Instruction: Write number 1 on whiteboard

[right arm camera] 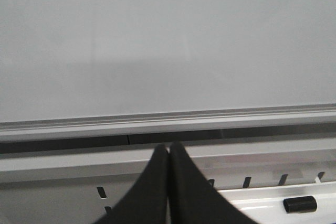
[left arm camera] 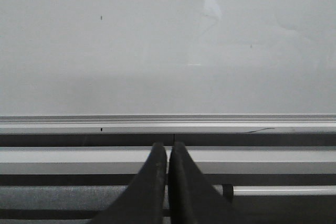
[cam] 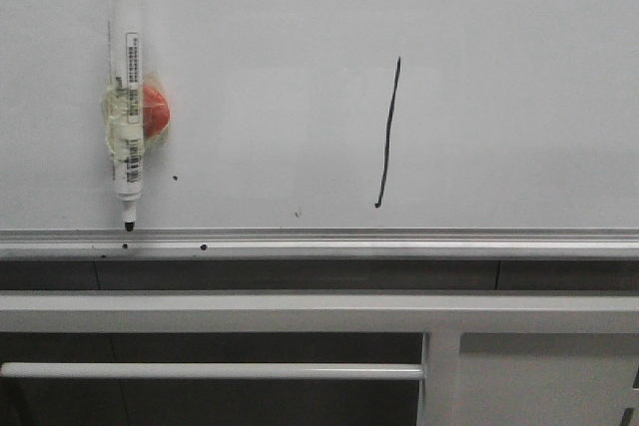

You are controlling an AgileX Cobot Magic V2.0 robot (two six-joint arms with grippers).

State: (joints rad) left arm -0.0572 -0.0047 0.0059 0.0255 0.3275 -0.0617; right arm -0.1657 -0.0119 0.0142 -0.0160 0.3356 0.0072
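Observation:
The whiteboard [cam: 300,67] fills the front view, with a silver rail [cam: 319,239] along its near edge. The number 1 [cam: 388,134] is a thin black slanted stroke right of centre. A white marker pen [cam: 125,97] with a black cap, taped to an orange-red magnet [cam: 155,112], stands on the board at the left, tip on the rail. Neither gripper shows in the front view. My left gripper [left arm camera: 168,146] is shut and empty, in front of the whiteboard [left arm camera: 168,40]. My right gripper [right arm camera: 168,147] is shut and empty, in front of the whiteboard [right arm camera: 168,40].
A grey metal frame [cam: 319,311] with a horizontal bar [cam: 210,370] lies below the rail. Small black specks [cam: 175,178] dot the board. In the right wrist view a slotted grey panel [right arm camera: 63,192] and a small black block [right arm camera: 300,203] lie below the rail.

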